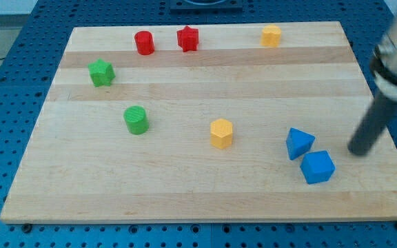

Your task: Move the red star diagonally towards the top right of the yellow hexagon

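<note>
Where the dark rod comes down from the view's upper right, it leans slightly leftward and ends in my tip [358, 151], resting on the wooden board [185, 193] near its right edge. There is no claw on this arm, only the plain rod, so nothing is clasped or held. My tip stands just to the right of the blue cube [317, 167] and the blue triangular block [299, 143], apart from both, and those two blue blocks sit close against each other.

The red star [187, 38] lies far off, near the board's top edge and a little left of centre, flat on the wood with its points clearly cut. Just to its left is the red cylinder [144, 43], near but not touching. One yellow hexagon [221, 133] sits around the board's middle, below and to the right of the star; a second yellow block [271, 35], roughly heart-shaped, sits along the top edge to the star's right.

On the left are the green star [101, 72] and, lower, the green cylinder [136, 120], well apart from everything else. The two blue blocks lie between my tip and the central yellow hexagon.
</note>
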Motion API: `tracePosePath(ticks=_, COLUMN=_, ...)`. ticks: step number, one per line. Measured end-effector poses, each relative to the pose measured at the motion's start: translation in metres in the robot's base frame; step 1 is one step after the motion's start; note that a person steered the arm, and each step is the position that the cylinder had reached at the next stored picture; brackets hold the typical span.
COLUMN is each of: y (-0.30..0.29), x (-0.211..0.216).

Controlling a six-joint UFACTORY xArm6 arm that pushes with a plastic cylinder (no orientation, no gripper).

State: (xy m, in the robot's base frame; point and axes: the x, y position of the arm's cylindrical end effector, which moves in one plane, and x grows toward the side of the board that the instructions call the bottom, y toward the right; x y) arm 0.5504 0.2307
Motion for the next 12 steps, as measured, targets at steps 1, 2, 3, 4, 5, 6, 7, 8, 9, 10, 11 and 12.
tracePosePath(ticks=1, y=-0.046, x=0.021)
tracePosePath(ticks=2, y=-0.072, x=0.021)
tracePosePath(ticks=3, y=-0.108, x=0.029)
tracePosePath(ticks=4, y=-0.161, x=0.027)
tracePosePath(ticks=5, y=-0.168, x=0.017)
tracePosePath(ticks=6, y=-0.145, x=0.023)
tracePosePath(ticks=7, y=-0.129, x=0.041)
tracePosePath(ticks=8, y=-0.118, x=0.049)
tracePosePath(ticks=9, y=-0.112, x=0.029)
tracePosePath(ticks=10, y=-0.127, x=0.01)
tracePosePath(ticks=11, y=-0.127, x=-0.002)
tracePosePath(ticks=12, y=-0.127, x=-0.009)
